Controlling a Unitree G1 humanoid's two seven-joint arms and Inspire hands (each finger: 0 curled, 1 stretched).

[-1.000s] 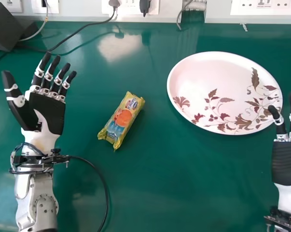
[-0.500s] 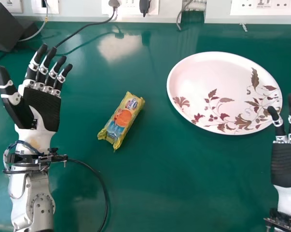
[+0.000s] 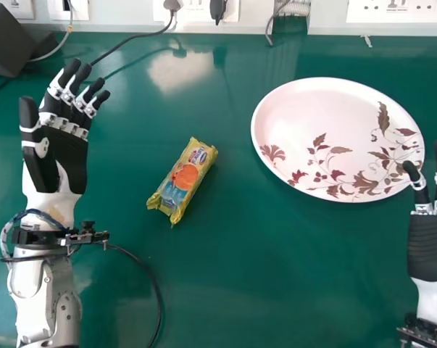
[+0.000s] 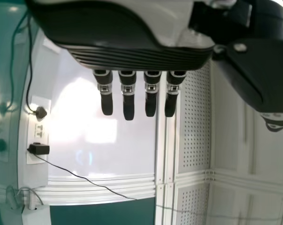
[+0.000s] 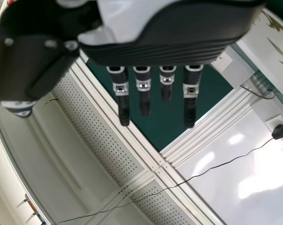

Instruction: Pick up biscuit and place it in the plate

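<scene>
Two empty hands, my left hand and right hand, are flanking the plate straight-fingered, presumably leaving room for a grasp at the biscuit, which is lying left of that plate.

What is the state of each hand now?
Left hand: open, fingers straight, holding nothing.
Right hand: open, fingers straight, holding nothing.

1 head view downward, 2 wrist-close.
</scene>
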